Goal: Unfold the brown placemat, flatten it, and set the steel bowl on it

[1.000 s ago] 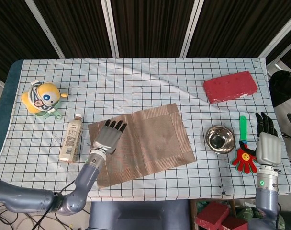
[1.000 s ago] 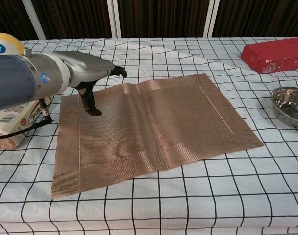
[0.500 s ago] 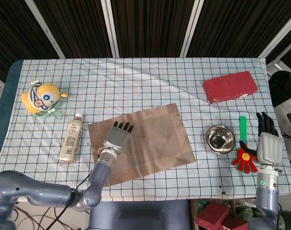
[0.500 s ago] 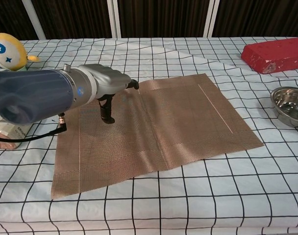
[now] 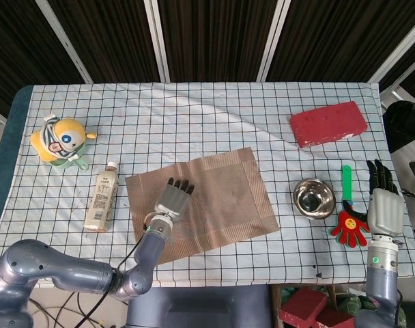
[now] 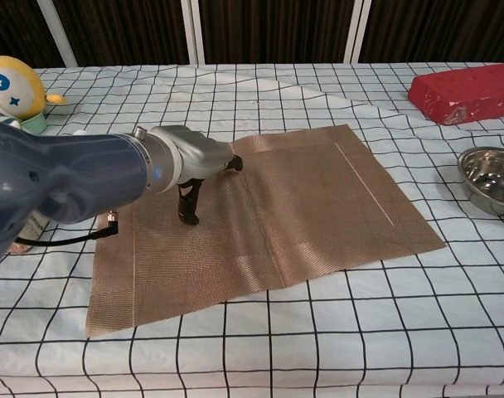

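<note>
the brown placemat (image 5: 201, 208) lies unfolded on the checked tablecloth (image 5: 207, 116), directly under the left hand (image 5: 172, 199), with most of its area spreading to that hand's right. a faint crease runs across the weave just right of the hand, which is likely why the hand is here: the mat is open but, by my judgement, not quite flat. the left hand holds nothing; its fingers (image 6: 234, 163) reach forward, apart and low over the cloth, while the thumb points down onto the mat in the chest view. this looks like a posture for pressing and smoothing, not for lifting; whether the palm itself touches the weave i cannot tell.

the steel bowl (image 5: 314, 198) stands upright off the mat, well to the left hand's right and just left of the right hand (image 5: 384, 208). that hand is empty too, fingers straight and spread, held near the table's edge, probably parked close to the bowl so it can take it once the mat is smooth.

beside the right hand lie a red glove-shaped toy (image 5: 350, 227) and a green stick (image 5: 346, 181). a bottle (image 5: 102, 196) lies just left of the left hand, a yellow figure (image 5: 59, 140) further left, and a red brick (image 5: 329, 124) sits far forward on the right.
</note>
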